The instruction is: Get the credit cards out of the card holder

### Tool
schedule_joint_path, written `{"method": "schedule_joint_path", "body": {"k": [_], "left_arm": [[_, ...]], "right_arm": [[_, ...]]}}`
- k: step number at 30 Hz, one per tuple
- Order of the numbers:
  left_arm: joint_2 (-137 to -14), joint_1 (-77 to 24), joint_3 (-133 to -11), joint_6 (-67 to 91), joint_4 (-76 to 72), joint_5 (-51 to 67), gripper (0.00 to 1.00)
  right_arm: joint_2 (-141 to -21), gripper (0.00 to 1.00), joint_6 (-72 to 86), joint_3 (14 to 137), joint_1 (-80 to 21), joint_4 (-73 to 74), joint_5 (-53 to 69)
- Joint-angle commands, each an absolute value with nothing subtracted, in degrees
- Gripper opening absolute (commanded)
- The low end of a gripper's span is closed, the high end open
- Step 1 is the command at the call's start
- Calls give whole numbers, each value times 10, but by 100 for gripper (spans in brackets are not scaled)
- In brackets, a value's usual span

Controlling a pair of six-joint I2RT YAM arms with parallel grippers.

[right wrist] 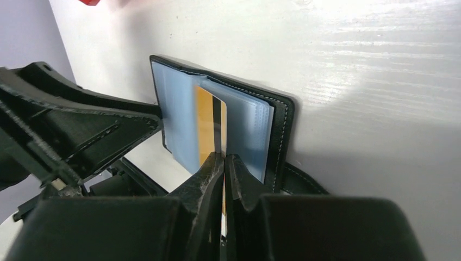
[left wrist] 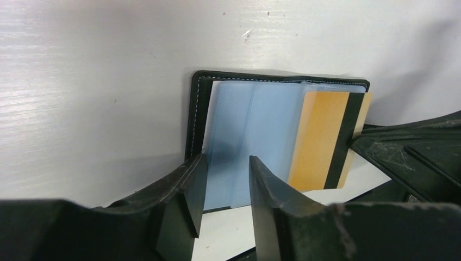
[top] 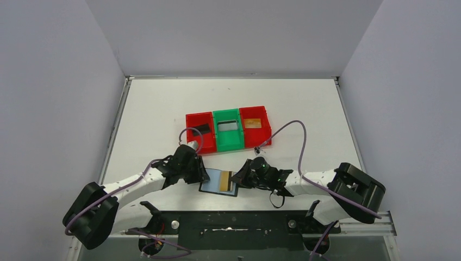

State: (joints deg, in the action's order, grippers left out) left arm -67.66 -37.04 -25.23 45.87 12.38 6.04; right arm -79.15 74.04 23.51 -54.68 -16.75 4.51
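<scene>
The card holder (top: 213,180) lies open on the bench (top: 163,109), on the arms' side of the green bin (top: 228,144), black stitched cover down and blue-grey pockets up. An orange-gold card (right wrist: 205,122) with a black stripe sticks out, clamped in the right tool (right wrist: 224,159). The left tool (left wrist: 226,163) stands apart.

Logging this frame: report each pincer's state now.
Left pincer: open, at the edge of the card holder, gripping nothing.
Right pincer: shut on the orange-gold card.
</scene>
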Motion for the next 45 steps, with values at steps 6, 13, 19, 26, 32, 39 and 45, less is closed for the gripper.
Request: {"method": "schedule_joint_path", "body": {"k": [6,13,19,26,32,39,45], "left_arm": [[-624,-373,-321,432,174,37,46],[-649,-395,-304,429,56,178,42],[-725,-418,-291,445,59,176,27],[-732,-425,-261,461,86,103,16],[-729,-425,-239,472,70,100,9],[-724,-425,-236,474,76,86,6],[-720,-425,-237,474,81,80,5]], "right_arm": [[-827,2,741,251,-547,-187,29],[-818,2,747,243,-546,-191,26],[-815,3,759,230,-544,-225,28],[-806,5,760,228,-542,-237,30],[-832,15,766,220,-544,-314,56],[-864,13,777,221,-553,-365,64],[-822,2,781,209,-555,-307,31]]}}
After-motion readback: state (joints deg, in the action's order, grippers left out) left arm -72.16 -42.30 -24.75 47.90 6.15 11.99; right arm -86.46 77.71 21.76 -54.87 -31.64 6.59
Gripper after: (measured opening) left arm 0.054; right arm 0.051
